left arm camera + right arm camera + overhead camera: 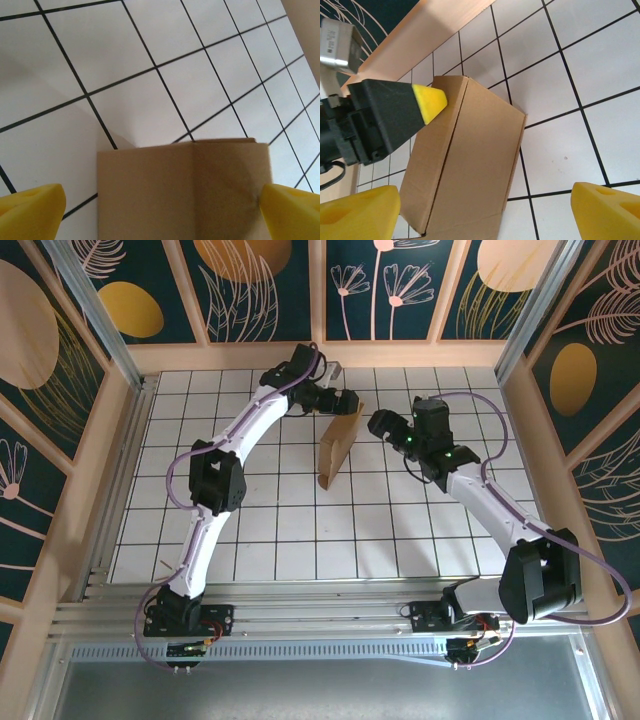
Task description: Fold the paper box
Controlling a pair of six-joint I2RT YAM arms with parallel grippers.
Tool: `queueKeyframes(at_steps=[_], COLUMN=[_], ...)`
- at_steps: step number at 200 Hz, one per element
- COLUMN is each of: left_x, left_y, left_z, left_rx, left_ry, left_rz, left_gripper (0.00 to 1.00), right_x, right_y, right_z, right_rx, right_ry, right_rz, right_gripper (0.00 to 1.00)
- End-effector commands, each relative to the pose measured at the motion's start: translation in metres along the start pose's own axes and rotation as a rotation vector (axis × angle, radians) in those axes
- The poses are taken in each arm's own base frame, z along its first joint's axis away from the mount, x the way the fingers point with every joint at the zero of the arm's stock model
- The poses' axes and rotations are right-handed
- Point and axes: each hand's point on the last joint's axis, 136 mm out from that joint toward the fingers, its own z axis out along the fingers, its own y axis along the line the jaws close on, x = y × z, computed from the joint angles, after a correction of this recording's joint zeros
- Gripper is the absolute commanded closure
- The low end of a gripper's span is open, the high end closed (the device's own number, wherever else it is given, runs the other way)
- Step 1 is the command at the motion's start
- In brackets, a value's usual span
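on tiled table (250, 540), paper box (338, 448) inside spread left hand (349, 403)

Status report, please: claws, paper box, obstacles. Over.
Left claw open, straddling paper box edge. Right claw open, off the box. Box partly folded, standing up. Nothing blocking.

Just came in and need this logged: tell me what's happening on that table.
Two robot arms are working on a brown paper box that stands tilted on edge on the tiled table. The left gripper is at the box's far end, its jaws open around it, with one pad against the box's edge and the other clear of it. The right gripper sits beside the box, wide open and not touching it. The box looks only partly folded, with a crease showing.
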Motion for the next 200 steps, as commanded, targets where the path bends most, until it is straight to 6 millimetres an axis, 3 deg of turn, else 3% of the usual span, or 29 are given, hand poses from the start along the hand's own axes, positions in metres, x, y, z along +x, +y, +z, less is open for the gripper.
queueKeyframes(at_steps=[1,12,29,52,57,77,99,115,139,161,182,200], left_x=[-0.002,-0.003,0.002,0.021,0.032,0.043,0.047,0.048,0.046,0.035,0.026,0.017], left_y=[-0.038,-0.037,-0.019,-0.006,0.002,0.026,0.028,0.029,0.03,0.031,0.015,0.003], left_z=[-0.029,-0.031,-0.025,-0.014,-0.012,-0.004,0.002,0.005,0.004,-0.008,-0.017,-0.026], left_rx=[0.016,0.007,-0.078,-0.115,-0.148,-0.26,-0.258,-0.254,-0.264,-0.29,-0.173,-0.09], left_ry=[-0.016,-0.023,-0.006,0.067,0.105,0.142,0.155,0.156,0.147,0.099,0.066,0.019], left_rz=[0.095,0.082,0.049,0.028,0.017,0.026,0.021,0.007,-0.012,-0.124,-0.323,-0.506], left_gripper=[0.01,0.01,0.01,0.01,0.01,0.01,0.01,0.11,0.37,0.52,0.53,0.52], right_x=[-0.002,-0.001,-0.001,0.001,0.001,0.002,0.002,0.001,-0.004,-0.015,-0.019,-0.002], right_y=[-0.008,-0.009,-0.009,-0.012,-0.012,-0.011,-0.009,-0.01,-0.011,-0.002,0.022,0.052], right_z=[-0.003,-0.003,-0.003,-0.004,-0.004,-0.004,-0.004,-0.004,-0.009,-0.018,-0.033,-0.044], right_rx=[0.029,0.031,0.033,0.043,0.043,0.033,0.025,0.034,0.05,0.017,-0.078,-0.109], right_ry=[-0.013,-0.014,-0.014,-0.01,-0.009,-0.008,-0.008,-0.01,-0.036,-0.093,-0.177,-0.252], right_rz=[0.001,0.002,0.002,-0.002,-0.002,0.005,0.007,0.005,-0.028,-0.157,-0.392,-0.681], right_gripper=[0.11,0.11,0.11,0.11,0.11,0.11,0.11,0.11,0.1,0.09,0.08,0.1])
